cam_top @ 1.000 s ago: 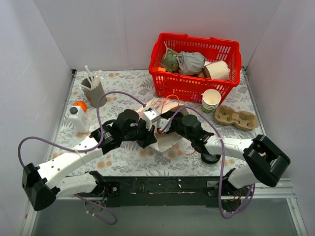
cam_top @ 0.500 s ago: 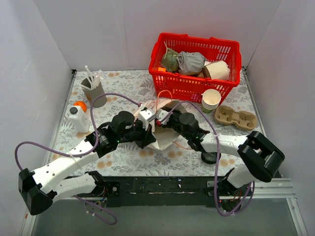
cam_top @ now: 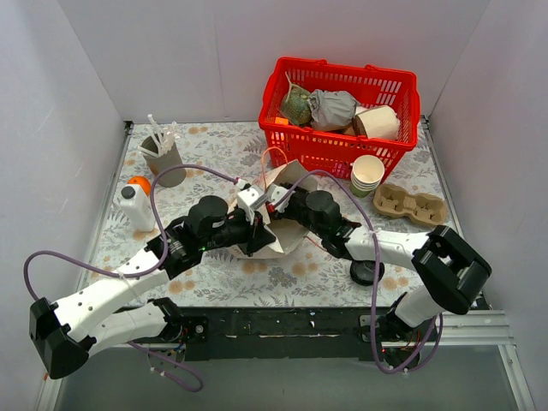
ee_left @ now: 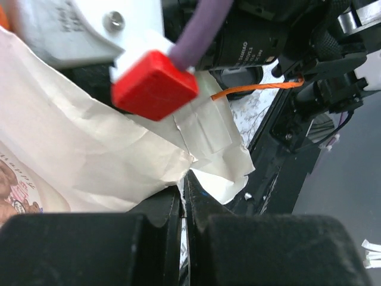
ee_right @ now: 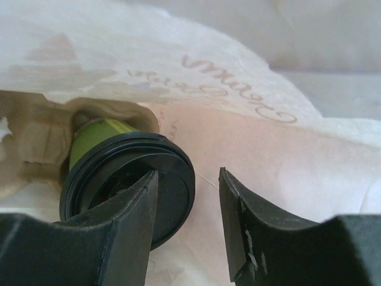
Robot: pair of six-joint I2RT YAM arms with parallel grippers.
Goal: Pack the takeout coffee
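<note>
Right wrist view: we see only the lid and 1 sliver of green side of the takeout coffee [ee_right: 119, 158]. The rest of it is hidden behind the lid and in the brown molded cup carrier. 1 finger of the right gripper [ee_right: 187, 176] covers the lid's lower part, and both fingers run off the bottom edge.

Top view: we lose the cup and the right fingertips, but the left gripper's fingers show at the bag's edge.

Left wrist view: the left gripper [ee_left: 183, 199] is cut by the bottom edge. The bag's edge vanishes into its pressed-together seam. The near red block [ee_left: 155, 83] is blurred.
</note>
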